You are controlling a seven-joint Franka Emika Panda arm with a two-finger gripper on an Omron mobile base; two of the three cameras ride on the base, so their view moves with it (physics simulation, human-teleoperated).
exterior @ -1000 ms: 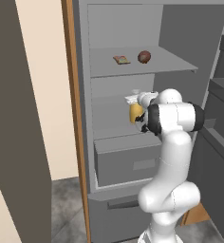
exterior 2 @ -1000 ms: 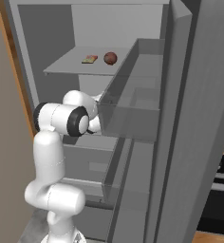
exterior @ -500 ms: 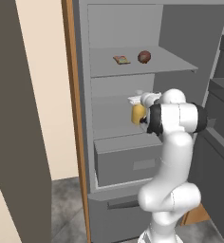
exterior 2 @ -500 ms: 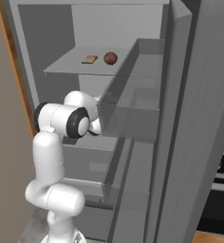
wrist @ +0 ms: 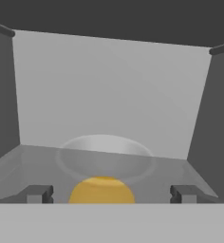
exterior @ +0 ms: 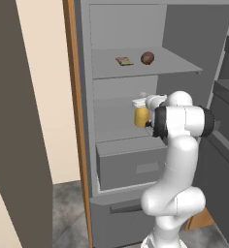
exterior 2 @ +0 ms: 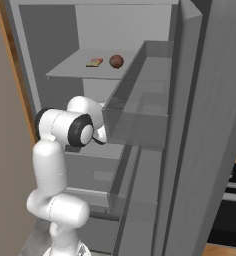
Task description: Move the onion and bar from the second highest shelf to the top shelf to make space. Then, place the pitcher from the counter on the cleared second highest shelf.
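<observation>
At frame centre the gripper (wrist: 106,194), jaws spread wide, brackets the pitcher (exterior: 141,116) over the second highest shelf (exterior: 117,134); onion (exterior: 147,58) and bar (exterior: 123,61) lie on the top shelf (exterior: 174,65).

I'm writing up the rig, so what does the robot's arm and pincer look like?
A glossy white arm of rounded, tubular links with dark, almost black joint bands, one broad band at the elbow. The pincer ends in two small, blocky dark grey fingertips. No cables show.

Grey drawer box (exterior: 131,162) sits low in fridge cavity. Open fridge door (exterior 2: 200,130) carries a grey door bin (exterior 2: 140,107). Orange-brown wood trim (exterior: 76,121) runs beside cavity; grey mottled floor (exterior: 68,208) below.
</observation>
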